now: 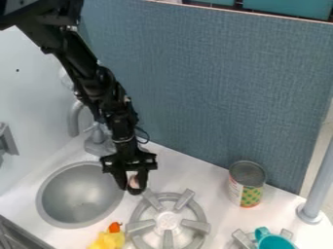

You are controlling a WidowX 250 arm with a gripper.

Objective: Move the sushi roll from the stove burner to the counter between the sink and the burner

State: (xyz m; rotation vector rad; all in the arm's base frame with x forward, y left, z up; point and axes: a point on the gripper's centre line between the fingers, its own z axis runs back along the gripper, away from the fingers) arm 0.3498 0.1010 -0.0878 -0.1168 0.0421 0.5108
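Black pincer (130,186) pinching small pinkish thing (134,182) — hanging between round metal sink (78,195) and grey burner (168,221). Yellow toy (110,240) beside burner; tin can (247,184) near blue-grey panel (214,92) — teal cup (274,241) lower right.

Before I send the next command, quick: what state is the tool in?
Tool: looks closed on a small pale pinkish thing, which I can't identify, beside the metal sink.
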